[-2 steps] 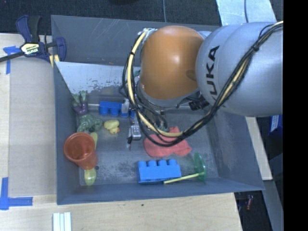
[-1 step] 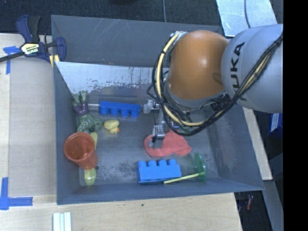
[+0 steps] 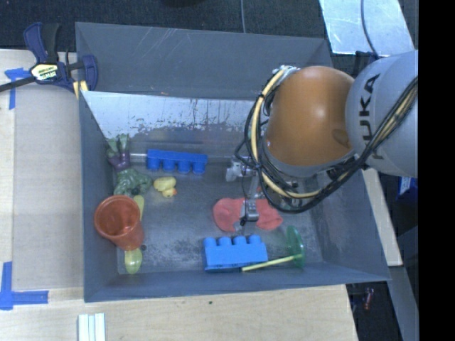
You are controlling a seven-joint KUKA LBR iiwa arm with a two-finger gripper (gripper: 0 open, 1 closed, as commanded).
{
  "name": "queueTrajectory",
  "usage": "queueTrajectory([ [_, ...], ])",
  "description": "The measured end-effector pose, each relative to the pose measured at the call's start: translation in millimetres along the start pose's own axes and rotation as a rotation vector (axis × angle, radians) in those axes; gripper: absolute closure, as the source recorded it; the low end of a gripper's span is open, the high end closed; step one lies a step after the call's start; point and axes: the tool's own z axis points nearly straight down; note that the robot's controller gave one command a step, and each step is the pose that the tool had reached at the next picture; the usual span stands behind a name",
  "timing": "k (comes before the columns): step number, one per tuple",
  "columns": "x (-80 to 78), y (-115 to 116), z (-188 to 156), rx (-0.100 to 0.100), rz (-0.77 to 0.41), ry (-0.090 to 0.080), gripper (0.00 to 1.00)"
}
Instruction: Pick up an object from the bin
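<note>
I have the gripper (image 3: 249,215) low over a flat red lobed piece (image 3: 226,215) that lies just behind the blue studded block (image 3: 234,252). I cannot tell whether the gripper is open or closed. A green brush (image 3: 293,247) lies just right of that block, an orange cup (image 3: 117,219) sits well to its left, and a yellow duck (image 3: 165,187) is behind and to its left.

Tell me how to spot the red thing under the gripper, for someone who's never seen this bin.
Find the grey bin, then the blue block by its near wall. Just behind that block, beneath the gripper, lies a flat red piece. It is the only flat red thing; the orange cup sits far left.
</note>
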Motion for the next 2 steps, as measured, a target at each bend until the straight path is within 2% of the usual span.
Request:
queueTrajectory([
  [1,-76.1,-28.2,21.4,0.0,0.057,-0.013,0.0],
  [2,-29.4,-65.9,74.6,-0.002,0.357,-0.005,0.0],
])
